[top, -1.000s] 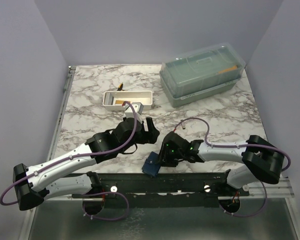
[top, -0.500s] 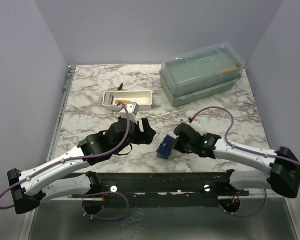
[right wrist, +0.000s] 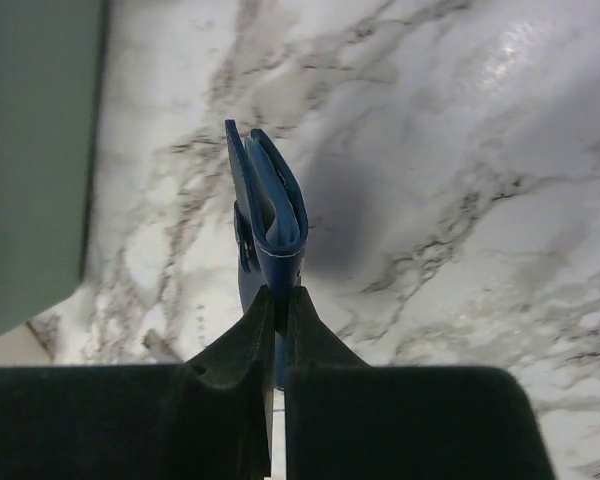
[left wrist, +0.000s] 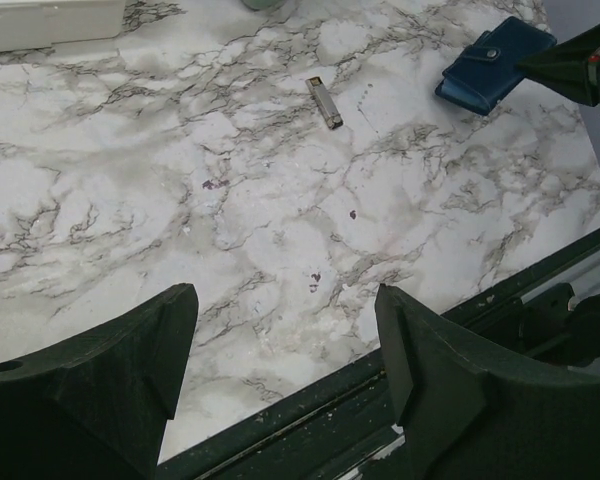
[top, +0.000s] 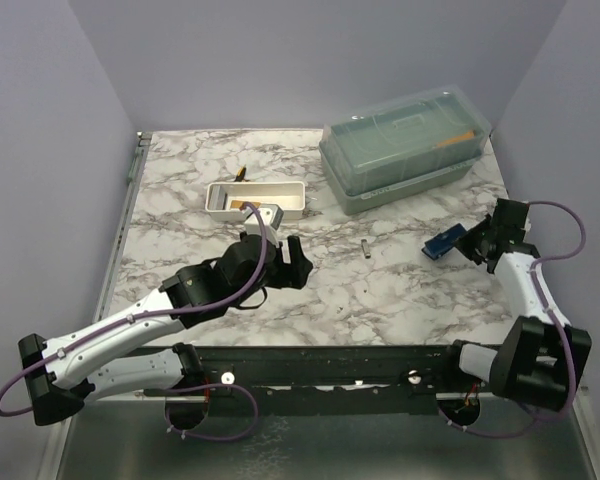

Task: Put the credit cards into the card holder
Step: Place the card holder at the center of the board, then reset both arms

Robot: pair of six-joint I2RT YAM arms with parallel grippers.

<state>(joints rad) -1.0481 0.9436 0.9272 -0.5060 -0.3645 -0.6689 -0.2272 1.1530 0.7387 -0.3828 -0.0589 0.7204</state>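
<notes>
R pincer clamps folded card holder; white tray holds card.

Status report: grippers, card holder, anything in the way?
Left gripper open, empty. Right gripper shut on folded navy-blue bifold card holder, far right. Orange-tan card in white rectangular tray. Small silver-grey metal bar lies apart, clear of both.

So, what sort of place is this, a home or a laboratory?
Probably a laboratory robot bench, not a home: a marble-pattern table closed in by plain lilac walls, the left arm and right arm bolted to a metal rail at its near edge.
</notes>
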